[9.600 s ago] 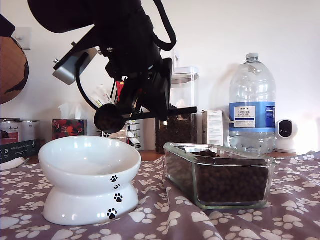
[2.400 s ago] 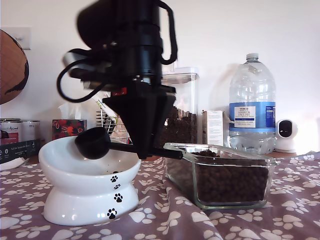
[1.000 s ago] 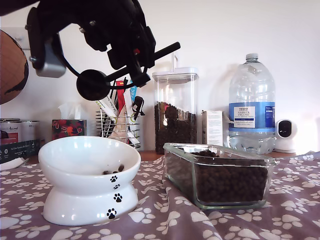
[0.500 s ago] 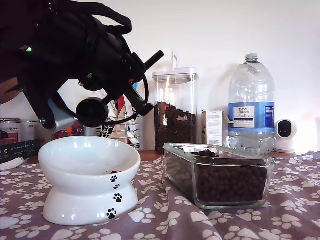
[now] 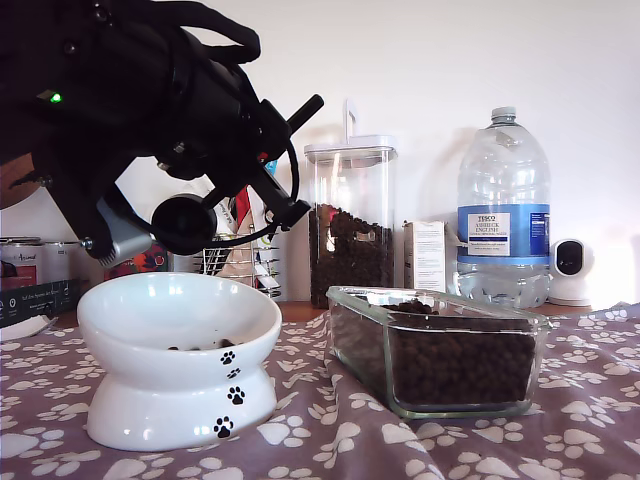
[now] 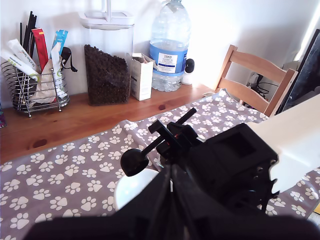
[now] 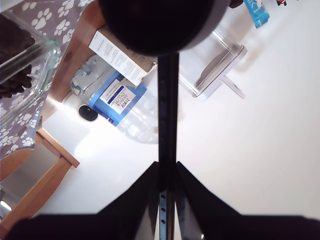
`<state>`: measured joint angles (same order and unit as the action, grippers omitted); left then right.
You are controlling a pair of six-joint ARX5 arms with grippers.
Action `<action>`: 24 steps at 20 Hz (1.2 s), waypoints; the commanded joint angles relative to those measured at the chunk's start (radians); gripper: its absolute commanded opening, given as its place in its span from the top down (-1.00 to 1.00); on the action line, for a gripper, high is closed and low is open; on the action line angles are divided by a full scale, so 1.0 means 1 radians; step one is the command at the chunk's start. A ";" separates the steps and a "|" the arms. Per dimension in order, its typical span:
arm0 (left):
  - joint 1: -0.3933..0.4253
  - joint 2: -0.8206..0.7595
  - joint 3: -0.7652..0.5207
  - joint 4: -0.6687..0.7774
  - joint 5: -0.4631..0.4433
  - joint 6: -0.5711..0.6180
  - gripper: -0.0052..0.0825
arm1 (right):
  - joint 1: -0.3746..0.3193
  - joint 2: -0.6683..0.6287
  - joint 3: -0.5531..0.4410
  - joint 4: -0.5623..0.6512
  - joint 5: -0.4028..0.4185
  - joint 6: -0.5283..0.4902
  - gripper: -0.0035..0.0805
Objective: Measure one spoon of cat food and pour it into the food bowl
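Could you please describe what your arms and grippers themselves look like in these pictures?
My arms are matte black and bulky, with black cables looping off them. A small green light glows on the one in the exterior view, and a silver-grey camera box hangs beneath it. My second gripper has flat, tapering black fingers. A white housing shows in the first wrist view.

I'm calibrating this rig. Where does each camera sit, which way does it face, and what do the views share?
Exterior view: low, at table height, facing the wall across the bowl and glass dish; an arm holds the spoon above the bowl.
First wrist view: high up, looking down on that arm, the cloth and the jar; the dark blur below may be its own gripper.
Second wrist view: on my second gripper, looking along the spoon's handle towards the wall.
Shared: all three show the spoon and the bottle.
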<state>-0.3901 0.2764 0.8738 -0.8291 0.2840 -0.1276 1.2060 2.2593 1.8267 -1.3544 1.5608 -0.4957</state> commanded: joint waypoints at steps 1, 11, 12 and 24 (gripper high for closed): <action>0.002 -0.003 -0.001 0.006 0.000 -0.005 0.93 | 0.010 0.023 -0.008 0.000 0.057 0.002 0.95; 0.002 -0.003 -0.001 0.006 -0.001 0.011 0.93 | 0.019 0.000 -0.005 0.002 -0.131 0.007 0.95; 0.002 -0.003 -0.001 0.006 0.000 0.037 0.93 | 0.020 -0.014 -0.005 0.002 -0.216 0.010 0.95; 0.002 -0.003 -0.001 0.007 0.045 0.185 0.93 | -0.128 -0.231 -0.005 -0.001 -1.066 0.272 0.95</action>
<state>-0.3901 0.2764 0.8738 -0.8310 0.3241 0.0456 1.0985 2.0186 1.8267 -1.3552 0.5316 -0.2359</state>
